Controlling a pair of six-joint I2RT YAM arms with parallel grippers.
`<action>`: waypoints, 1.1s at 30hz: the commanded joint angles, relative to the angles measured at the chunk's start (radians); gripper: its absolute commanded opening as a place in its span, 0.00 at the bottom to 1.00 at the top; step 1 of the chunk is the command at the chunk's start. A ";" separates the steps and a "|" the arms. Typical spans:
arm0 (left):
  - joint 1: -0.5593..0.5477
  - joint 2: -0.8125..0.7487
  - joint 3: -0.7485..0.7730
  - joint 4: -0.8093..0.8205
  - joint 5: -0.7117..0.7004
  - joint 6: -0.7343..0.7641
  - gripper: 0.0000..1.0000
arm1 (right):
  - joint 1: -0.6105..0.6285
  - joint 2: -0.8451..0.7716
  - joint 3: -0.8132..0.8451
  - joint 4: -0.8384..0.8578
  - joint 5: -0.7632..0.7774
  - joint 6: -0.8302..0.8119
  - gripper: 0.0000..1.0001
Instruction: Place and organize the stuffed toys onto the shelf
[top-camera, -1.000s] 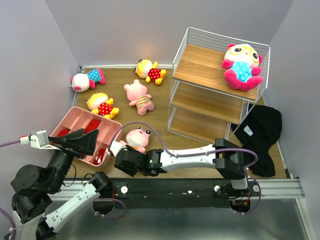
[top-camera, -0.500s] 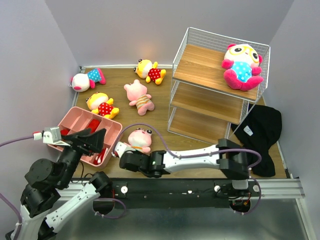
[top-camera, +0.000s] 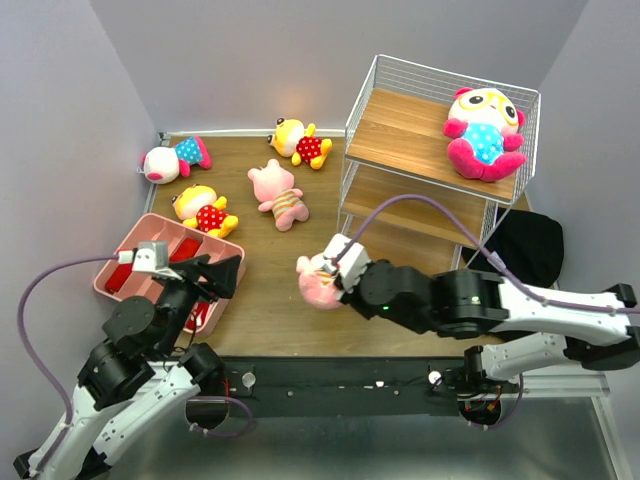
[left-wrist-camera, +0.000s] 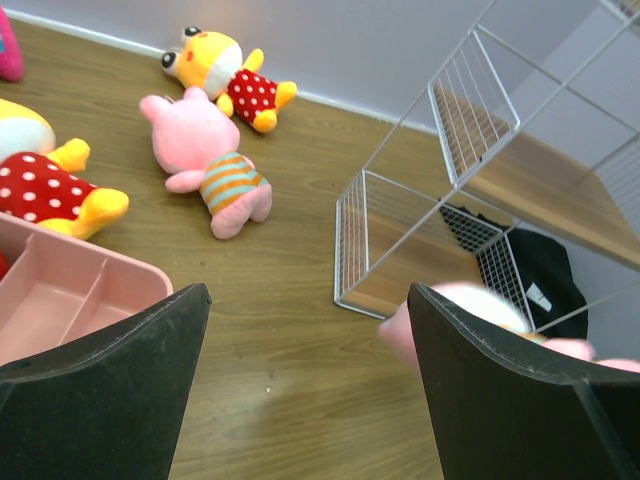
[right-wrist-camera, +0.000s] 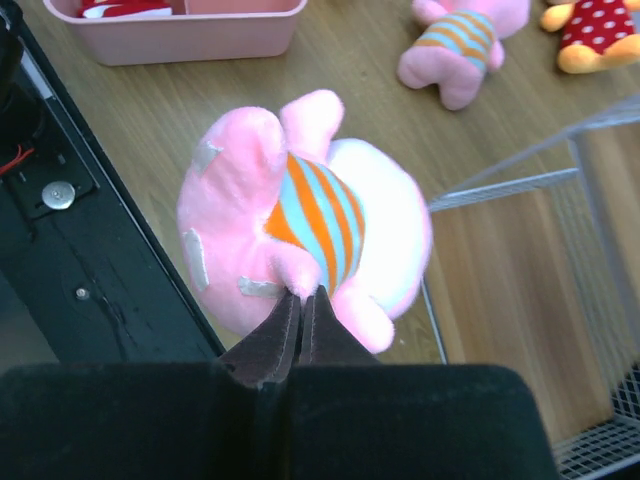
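Pinching a striped pig (right-wrist-camera: 300, 220), the right hand (right-wrist-camera: 301, 305) hangs just left of the shelf (top-camera: 400, 205); the left hand (left-wrist-camera: 305, 300) gapes, farther off.

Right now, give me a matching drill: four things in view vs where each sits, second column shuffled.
Things:
1. striped pig nearest the shelf
2. right-hand white-faced toy
3. black cloth
4. pink tray

Places:
a. on the shelf's top board
b. right of the shelf
c. pinched in the right jaws
d. front left, below the open left jaws

Pairs: 1-c, 2-a, 3-b, 4-d
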 joint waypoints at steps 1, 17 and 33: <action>0.005 0.055 -0.043 0.103 0.148 -0.011 0.91 | 0.008 -0.117 0.061 -0.171 0.089 -0.034 0.01; 0.005 0.283 -0.051 0.278 0.564 -0.001 0.91 | 0.008 -0.169 0.402 -0.257 0.270 -0.287 0.01; 0.005 0.242 -0.052 0.273 0.548 -0.012 0.93 | 0.006 -0.266 0.009 -0.506 0.588 -0.093 0.01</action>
